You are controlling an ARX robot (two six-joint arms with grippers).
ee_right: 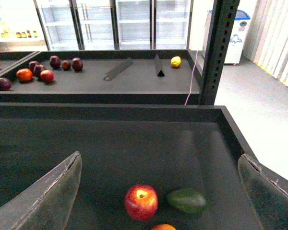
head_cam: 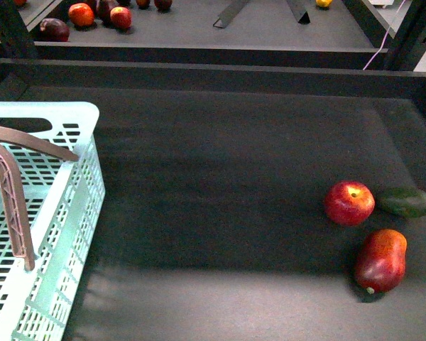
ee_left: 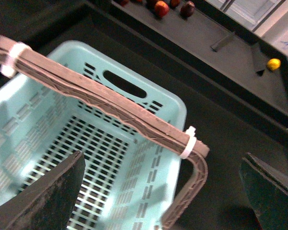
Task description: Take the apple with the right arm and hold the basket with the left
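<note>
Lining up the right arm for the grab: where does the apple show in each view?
Front view: apple at the right, mid-height, just left of the dark green fruit.
Left wrist view: not in it; it looks into the basket.
Right wrist view: ahead of the open right gripper, beside the dark green fruit.
Shared landmark: the dark green fruit, in front and right wrist views.

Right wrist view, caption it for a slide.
Open right gripper faces the red apple beside a dark green fruit.
</note>
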